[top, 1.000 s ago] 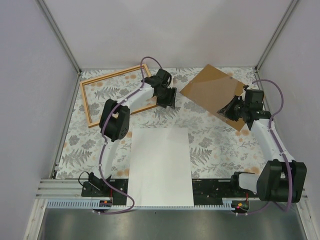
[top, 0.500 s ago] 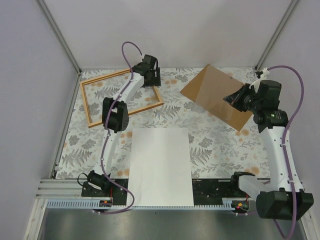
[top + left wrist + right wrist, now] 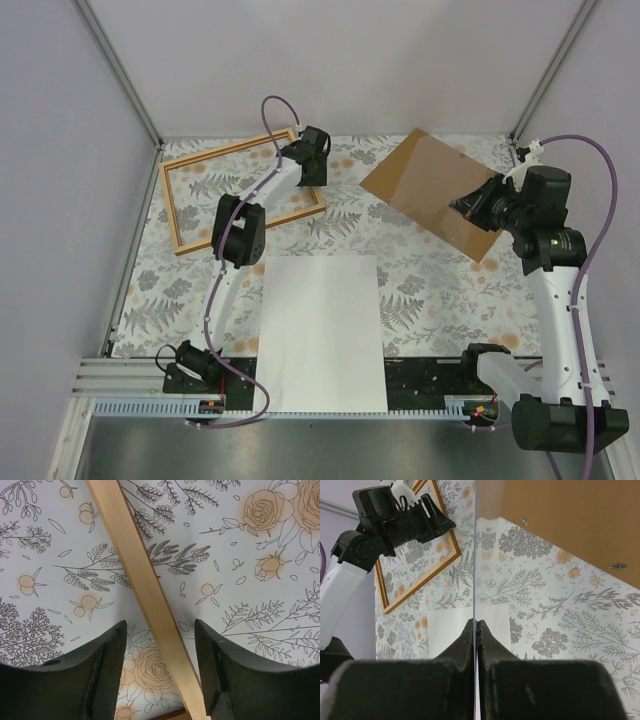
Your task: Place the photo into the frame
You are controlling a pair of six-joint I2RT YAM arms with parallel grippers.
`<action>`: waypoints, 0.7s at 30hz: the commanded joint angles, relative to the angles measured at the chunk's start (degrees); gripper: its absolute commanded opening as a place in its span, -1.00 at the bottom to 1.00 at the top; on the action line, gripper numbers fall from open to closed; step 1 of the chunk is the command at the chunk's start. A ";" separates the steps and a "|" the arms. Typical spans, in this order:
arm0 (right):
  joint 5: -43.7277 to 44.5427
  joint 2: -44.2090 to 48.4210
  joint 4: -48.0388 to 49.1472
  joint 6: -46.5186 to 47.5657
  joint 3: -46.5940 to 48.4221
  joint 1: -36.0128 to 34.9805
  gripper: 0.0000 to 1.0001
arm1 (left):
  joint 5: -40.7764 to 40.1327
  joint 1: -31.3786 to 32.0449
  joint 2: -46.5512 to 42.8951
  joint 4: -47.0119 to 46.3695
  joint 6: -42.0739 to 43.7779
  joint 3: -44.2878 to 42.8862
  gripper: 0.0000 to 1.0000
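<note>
a: from above, where's the photo [image 3: 322, 335]?
b: it lies flat on the floral table cover [image 3: 420, 290], white side up. it sits between the two arm bases, and its near end reaches over the black rail [image 3: 430, 375]. the frame [image 3: 230, 148] lies at the far left, well apart from it, with table cover and part of the left arm showing inside.
a: and the arms?
b: the left gripper [image 3: 305, 162] is over the frame's right-hand rail. the right gripper [image 3: 468, 210] is at the near-right edge of the brown backing board [image 3: 420, 180]. i can't read either set of jaws from up here.
a: left wrist view?
b: the fingers [image 3: 100, 670] stand wide apart, one on each side of the wooden rail, which runs diagonally between them. nothing is gripped. i can't tell whether they touch the cover.
a: right wrist view?
b: the fingers [image 3: 455, 650] are pinched together on a thin pane [image 3: 475, 555], seen edge-on as a line. the board, with two small clips [image 3: 522, 521] on it, shows at upper right. the frame and the left gripper are at upper left, and part of the white photo lies just past the fingertips.
</note>
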State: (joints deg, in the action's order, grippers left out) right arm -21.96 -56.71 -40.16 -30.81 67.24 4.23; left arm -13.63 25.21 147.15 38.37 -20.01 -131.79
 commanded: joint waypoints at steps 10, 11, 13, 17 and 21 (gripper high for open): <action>-0.63 0.28 -0.44 2.33 5.00 -0.10 -0.97 | -4.21 1.51 -5.28 -0.14 5.24 4.25 -0.96; -0.46 0.02 -0.44 2.50 5.26 -0.19 -0.97 | -5.17 1.77 -7.47 -0.05 6.29 5.74 -0.96; 0.33 -0.42 -0.53 2.68 5.97 -0.10 -0.97 | -5.80 2.73 -12.92 0.38 9.36 8.38 -0.96; 0.68 -2.26 -0.44 2.86 7.81 -0.10 -0.97 | -6.93 7.12 -26.61 1.79 15.60 17.59 -0.96; 2.96 -3.85 -1.32 3.30 10.88 -0.19 -0.96 | -6.49 13.62 -38.66 3.73 17.81 28.57 -0.96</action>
State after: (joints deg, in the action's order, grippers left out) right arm -21.06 -59.81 -42.54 -28.77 73.17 4.23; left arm -17.61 31.57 125.45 42.26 -11.20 -109.08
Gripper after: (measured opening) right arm 0.016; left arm 0.103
